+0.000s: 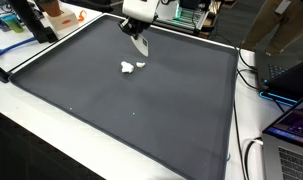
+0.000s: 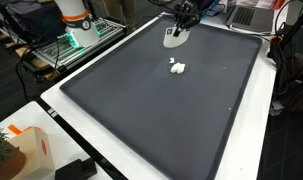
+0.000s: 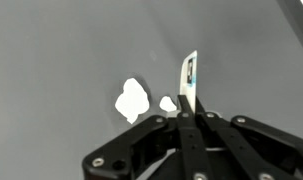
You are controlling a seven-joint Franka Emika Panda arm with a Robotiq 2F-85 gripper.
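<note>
Scraps (image 1: 132,67) on mat (image 1: 141,115), card (image 3: 190,75) in pincer (image 3: 188,114) nearby

Robotics lab, by look of it. White table (image 1: 21,112) covered with big dark mat (image 1: 141,100), laid out as test surface. Robot gripper (image 1: 138,36) hangs over mat. Laptop (image 1: 291,128) with lit screen at table edge, loose cables (image 1: 253,155) beside it. In an exterior view, white-and-orange machine (image 2: 76,20) beside wire cart (image 2: 46,58) with green-lit electronics (image 2: 66,45). Equipment rack (image 1: 191,12) behind table. Plant (image 2: 1,150) and box (image 2: 31,148) at one corner.
</note>
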